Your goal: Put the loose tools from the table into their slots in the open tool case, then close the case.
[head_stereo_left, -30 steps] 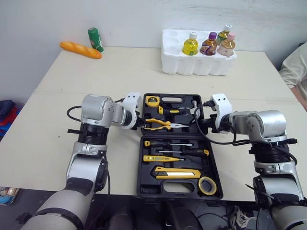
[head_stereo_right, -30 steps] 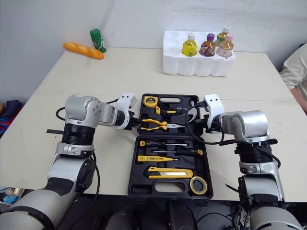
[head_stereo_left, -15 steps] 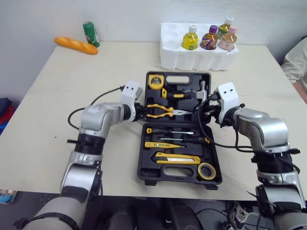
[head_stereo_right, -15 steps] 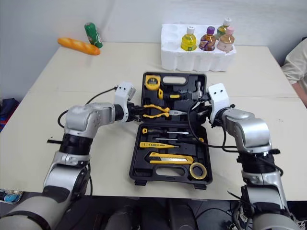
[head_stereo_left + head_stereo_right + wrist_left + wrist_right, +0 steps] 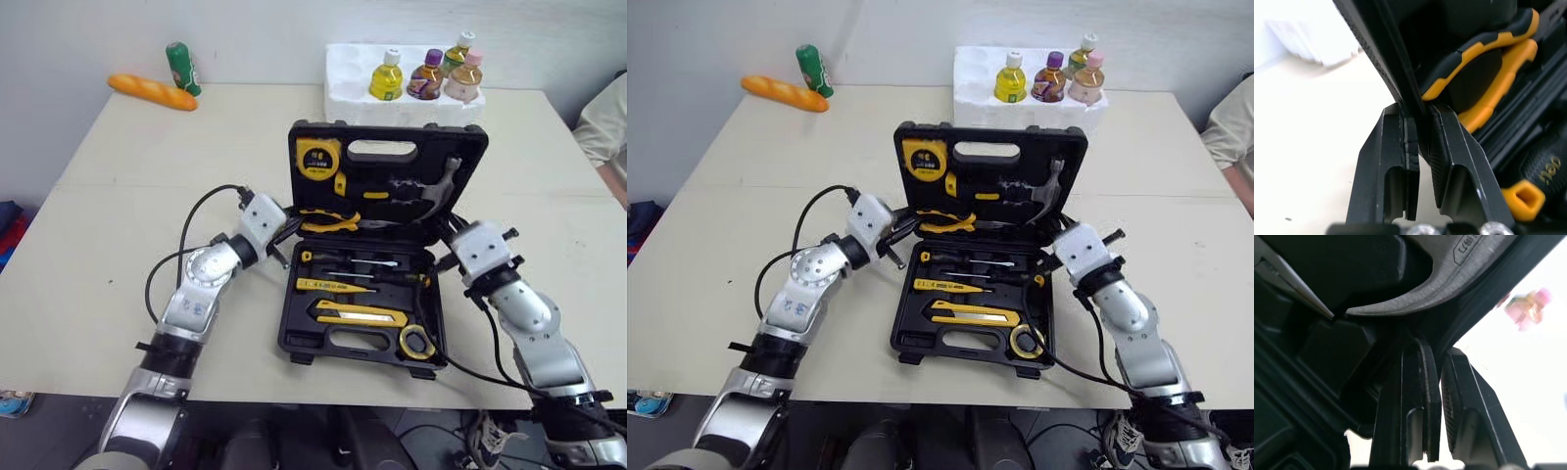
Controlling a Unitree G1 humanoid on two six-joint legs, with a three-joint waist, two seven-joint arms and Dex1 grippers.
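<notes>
The black tool case (image 5: 315, 342) lies in the middle of the table with its lid (image 5: 392, 168) raised to a steep tilt. The lid holds a yellow tape measure (image 5: 315, 157), a hammer (image 5: 434, 190) and pliers (image 5: 329, 220). The base holds screwdrivers (image 5: 349, 262), a yellow utility knife (image 5: 359, 313) and a tape roll (image 5: 416, 343). My left gripper (image 5: 285, 235) is shut on the lid's left edge (image 5: 1382, 58), one finger on each side. My right gripper (image 5: 447, 238) is shut on the lid's right edge (image 5: 1484, 298).
A white foam tray (image 5: 402, 98) with several drink bottles stands just behind the case. A bread loaf (image 5: 152, 91) and a green bottle (image 5: 179, 67) sit at the far left corner. A person's sleeve (image 5: 607, 122) shows at the right edge.
The lid has swung up from lying flat to a steep tilt, carried by both grippers on its side edges. The camera has also shifted.
</notes>
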